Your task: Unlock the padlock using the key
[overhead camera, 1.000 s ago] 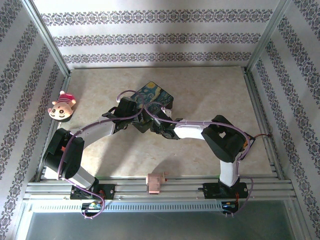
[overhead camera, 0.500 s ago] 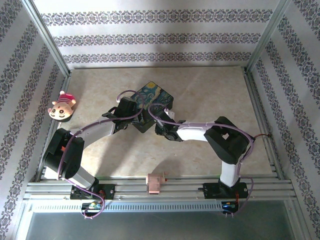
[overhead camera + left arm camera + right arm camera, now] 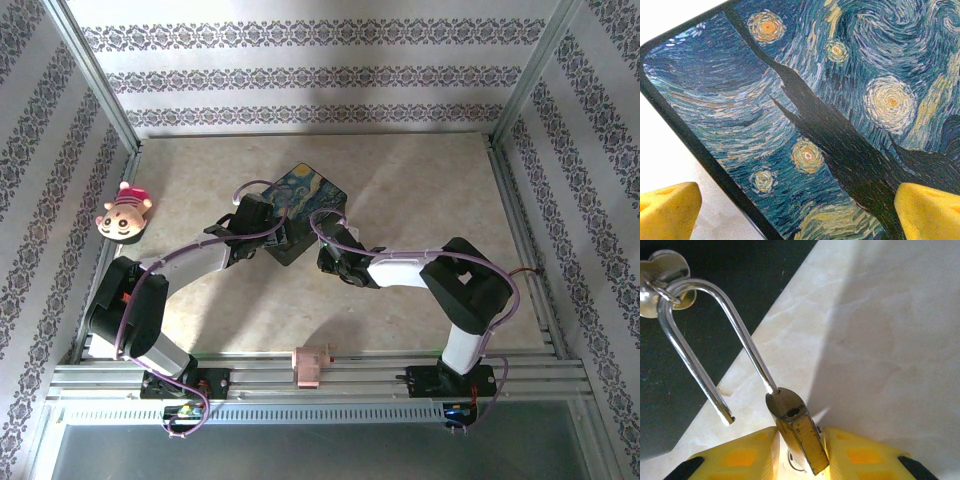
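The brass padlock [image 3: 799, 432] stands on the pale table between the yellow fingers [image 3: 747, 452] of my right gripper [image 3: 801, 442], which is shut on its body. Its silvery shackle [image 3: 715, 335] is sprung: one leg hangs free, and the loop still runs through the metal clasp [image 3: 662, 277] on the dark front of the painted box [image 3: 312, 190]. A small metal ring shows under the padlock; the key itself is hidden. My left gripper [image 3: 800, 212] hangs open over the box lid [image 3: 840, 100], one finger off its edge. From above, both grippers [image 3: 268, 228] [image 3: 327, 243] meet at the box's near side.
A plush toy [image 3: 123, 213] lies at the table's left edge. A pink block [image 3: 308, 366] sits on the front rail. Metal frame posts and patterned walls enclose the beige table [image 3: 430, 180], with open surface to the right and behind the box.
The right jaws have closed onto the padlock. The right arm's elbow has swung to the right and its gripper has drawn slightly right. The left arm stays put.
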Controlling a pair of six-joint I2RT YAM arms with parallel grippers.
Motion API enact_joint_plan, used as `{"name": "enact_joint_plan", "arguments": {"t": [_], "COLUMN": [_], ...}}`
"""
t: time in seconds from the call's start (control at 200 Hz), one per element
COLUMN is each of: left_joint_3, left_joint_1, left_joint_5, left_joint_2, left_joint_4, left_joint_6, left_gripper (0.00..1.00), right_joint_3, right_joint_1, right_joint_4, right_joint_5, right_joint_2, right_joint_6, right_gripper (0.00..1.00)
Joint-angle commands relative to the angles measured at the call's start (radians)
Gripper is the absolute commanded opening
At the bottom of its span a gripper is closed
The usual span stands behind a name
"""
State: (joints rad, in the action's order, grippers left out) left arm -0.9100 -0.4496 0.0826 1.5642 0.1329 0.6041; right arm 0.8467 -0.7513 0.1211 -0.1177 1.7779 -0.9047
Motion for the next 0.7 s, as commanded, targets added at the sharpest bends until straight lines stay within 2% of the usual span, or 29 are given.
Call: {"name": "enact_joint_plan", "arguments": {"t": [0.0,0.12,0.35,0.695], "left_joint_3": [0.012,0.011,0.013,0.013], "left_joint_1": [0.002,0.002,0.002,0.003], "left_joint_5": [-0.017,-0.016,-0.018,-0.015], "left_joint_2": [0.017,0.016,0.011,0.007], "left_joint_4": [0.145,0.147,0.149,0.155], "left_joint_6": [-0.013,-0.013,-0.01,-0.018], "left_gripper": [0.99,0.99,0.99,0.99], "right_joint_3": [-0.025,-0.025,-0.044,-0.136], "right_joint_1": [0.012,0.014,0.019,0.068], "right_joint_4": [0.032,0.049,0.081,0.358], "right_joint_5": [0.025,0.039,0.062,0.187], "right_joint_2": [-0.023,-0.026,-0.041,-0.007], "right_joint_6": [0.026,0.048,0.056,-0.092], "right_gripper": [0.27,0.18,0.06,0.05]}}
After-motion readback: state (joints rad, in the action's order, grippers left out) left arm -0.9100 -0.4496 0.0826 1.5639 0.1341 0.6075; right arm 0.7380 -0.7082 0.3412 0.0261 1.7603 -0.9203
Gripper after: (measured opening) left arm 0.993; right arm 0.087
